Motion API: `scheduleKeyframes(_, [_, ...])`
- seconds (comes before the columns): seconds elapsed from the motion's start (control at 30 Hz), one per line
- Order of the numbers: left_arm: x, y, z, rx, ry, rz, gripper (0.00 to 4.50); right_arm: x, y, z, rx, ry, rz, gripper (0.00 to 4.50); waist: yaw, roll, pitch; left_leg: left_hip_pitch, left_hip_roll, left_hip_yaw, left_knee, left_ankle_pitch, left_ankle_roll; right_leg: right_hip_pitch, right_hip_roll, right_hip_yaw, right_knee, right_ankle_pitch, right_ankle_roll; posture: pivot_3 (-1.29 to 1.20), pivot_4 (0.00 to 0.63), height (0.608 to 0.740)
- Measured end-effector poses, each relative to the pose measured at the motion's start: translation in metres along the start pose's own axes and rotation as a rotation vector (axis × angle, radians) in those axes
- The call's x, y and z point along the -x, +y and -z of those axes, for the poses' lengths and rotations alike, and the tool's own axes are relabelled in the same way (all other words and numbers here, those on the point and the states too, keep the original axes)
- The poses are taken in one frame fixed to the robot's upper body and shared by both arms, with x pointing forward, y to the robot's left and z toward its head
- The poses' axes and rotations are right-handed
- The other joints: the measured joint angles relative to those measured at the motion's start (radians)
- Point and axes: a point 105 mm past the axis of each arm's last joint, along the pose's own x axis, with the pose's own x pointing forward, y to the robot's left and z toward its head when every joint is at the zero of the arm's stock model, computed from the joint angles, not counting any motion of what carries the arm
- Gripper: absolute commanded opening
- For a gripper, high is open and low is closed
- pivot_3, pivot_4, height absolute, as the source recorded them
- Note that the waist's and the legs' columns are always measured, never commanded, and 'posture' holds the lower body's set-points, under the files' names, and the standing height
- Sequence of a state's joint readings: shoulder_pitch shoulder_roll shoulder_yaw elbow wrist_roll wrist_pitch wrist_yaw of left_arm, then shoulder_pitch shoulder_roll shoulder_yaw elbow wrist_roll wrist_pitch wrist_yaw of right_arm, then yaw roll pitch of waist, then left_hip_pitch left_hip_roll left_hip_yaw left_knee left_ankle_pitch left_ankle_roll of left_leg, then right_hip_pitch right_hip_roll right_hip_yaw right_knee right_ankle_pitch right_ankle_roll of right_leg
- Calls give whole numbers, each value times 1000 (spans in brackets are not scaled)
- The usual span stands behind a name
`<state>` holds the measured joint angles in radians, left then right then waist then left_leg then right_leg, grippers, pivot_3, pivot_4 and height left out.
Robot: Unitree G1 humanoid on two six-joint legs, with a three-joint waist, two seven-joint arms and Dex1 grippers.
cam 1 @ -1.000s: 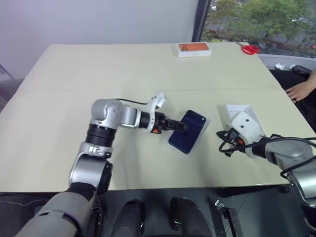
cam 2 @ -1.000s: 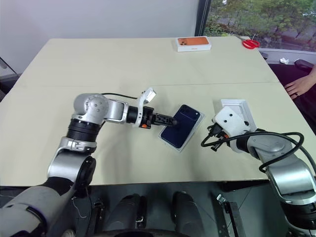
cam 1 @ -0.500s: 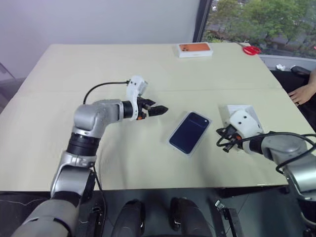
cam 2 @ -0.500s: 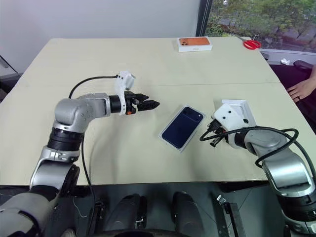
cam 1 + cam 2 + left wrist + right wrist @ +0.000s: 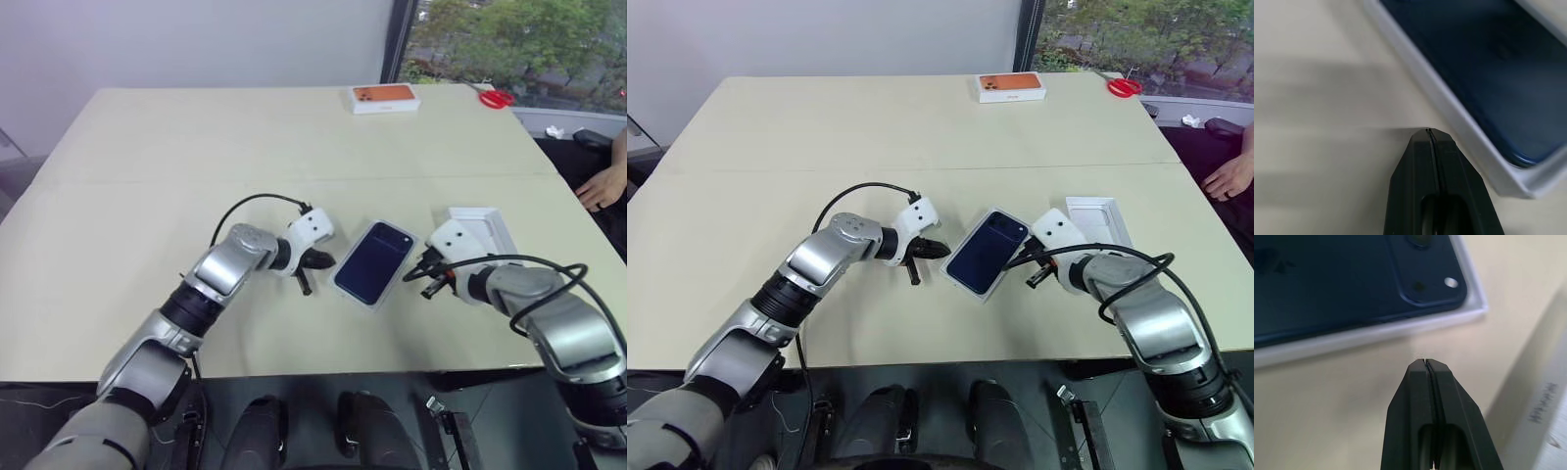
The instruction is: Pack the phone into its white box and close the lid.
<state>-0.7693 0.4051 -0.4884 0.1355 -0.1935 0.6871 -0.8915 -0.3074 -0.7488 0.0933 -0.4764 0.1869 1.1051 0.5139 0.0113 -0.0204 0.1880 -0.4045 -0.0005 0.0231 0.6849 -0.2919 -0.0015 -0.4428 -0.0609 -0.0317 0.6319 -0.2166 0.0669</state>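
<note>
The phone (image 5: 373,261) is lying camera-side up inside the white box (image 5: 1459,128), a shallow tray whose thin rim is framing the glossy dark navy back, with the camera cluster (image 5: 1422,264) showing at its far corner, near the middle of the counter (image 5: 294,137). The left tool (image 5: 321,260) is sitting pinched fully together and holding nothing just beside the tray's left edge, while the right tool (image 5: 422,274) is likewise pressed together and empty just beside its right edge. Beyond the right tool another white cardboard piece (image 5: 482,223) is resting apart from the tray, and at the far edge a box printed with an orange phone (image 5: 385,97) and red scissors (image 5: 498,98) are lying.
</note>
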Motion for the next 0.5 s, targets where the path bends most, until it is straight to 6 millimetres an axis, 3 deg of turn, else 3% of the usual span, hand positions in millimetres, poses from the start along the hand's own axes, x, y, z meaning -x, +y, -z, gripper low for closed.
scheduleKeyframes(0.5, [3, -37, 8, 76, 9, 163, 28, -12, 20, -8, 14, -18, -70, 0, 0, 0, 0, 0, 0, 0, 0, 0, 1, 0, 0, 0, 1, 0, 0, 0, 150, 740])
